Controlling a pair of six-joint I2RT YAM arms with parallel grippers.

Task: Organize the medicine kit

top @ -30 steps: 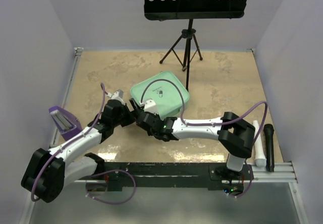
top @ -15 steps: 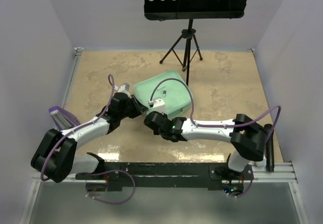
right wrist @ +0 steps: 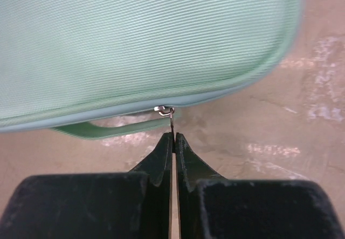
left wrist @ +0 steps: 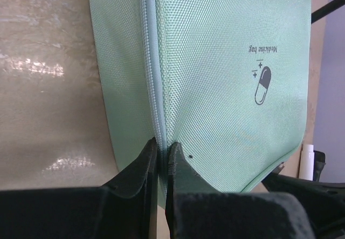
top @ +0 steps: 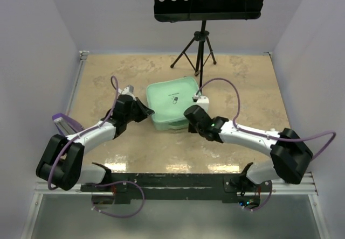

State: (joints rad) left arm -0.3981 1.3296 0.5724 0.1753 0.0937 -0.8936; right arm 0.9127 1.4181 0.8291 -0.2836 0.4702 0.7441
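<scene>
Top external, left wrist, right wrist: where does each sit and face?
Top external: above, behind the bases, looking down on the table; left arm and right arm show.
Left wrist: on the left arm, facing the medicine kit; left hand pinches its zip seam.
Right wrist: on the right arm, facing the kit's edge; right hand holds the zipper pull.
Shared: the kit in all; capsule logo in top and left.

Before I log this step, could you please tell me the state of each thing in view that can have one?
medicine kit: closed, lying flat, logo up.
zipper pull: pinched, standing straight out from the slider.
left gripper: shut on the medicine kit at its zipper seam.
right gripper: shut on the zipper pull.
music stand: upright at the back.
</scene>
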